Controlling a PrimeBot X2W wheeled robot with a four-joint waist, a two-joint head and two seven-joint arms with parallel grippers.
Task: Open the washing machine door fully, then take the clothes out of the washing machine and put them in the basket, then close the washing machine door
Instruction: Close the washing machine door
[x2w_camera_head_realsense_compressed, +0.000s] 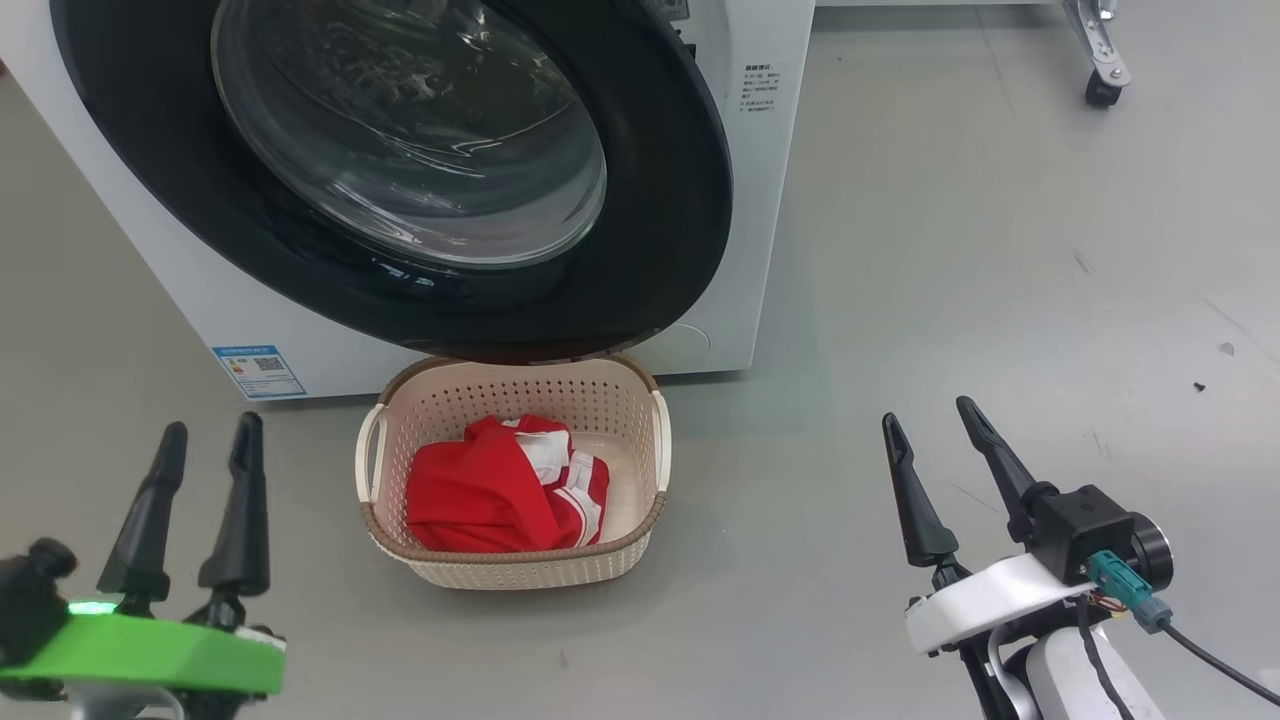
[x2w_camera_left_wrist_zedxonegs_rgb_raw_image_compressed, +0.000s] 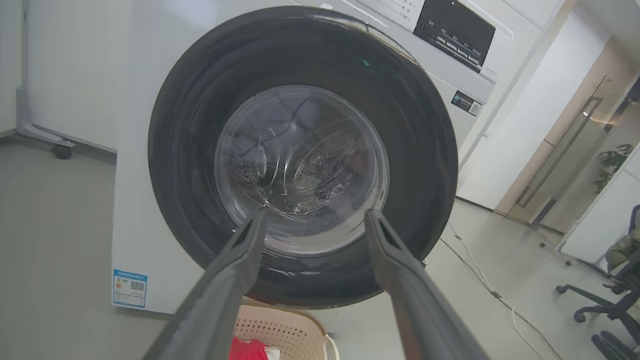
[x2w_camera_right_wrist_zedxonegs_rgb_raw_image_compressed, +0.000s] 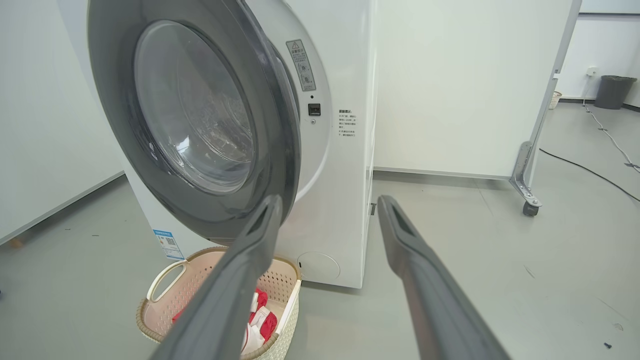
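- Left claw (x2w_camera_head_realsense_compressed: 212, 425): released, fingers spread, empty, left of basket (x2w_camera_head_realsense_compressed: 520, 568), not touching it.
- Right claw (x2w_camera_head_realsense_compressed: 925, 412): released, empty, well apart from basket on the right, over bare floor (x2w_camera_head_realsense_compressed: 950, 250).
- Clothes (x2w_camera_head_realsense_compressed: 490, 490): red and white, bunched inside basket.
- Basket: on floor, right in front of washing machine (x2w_camera_head_realsense_compressed: 765, 200), back edge under door (x2w_camera_head_realsense_compressed: 665, 200).
- Door: ajar, swung out from machine front, gap on latch side seen from right wrist.

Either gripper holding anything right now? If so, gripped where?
Nothing is held. The left gripper and the right gripper are both open and empty, apart from everything. The clothes lie in the basket.
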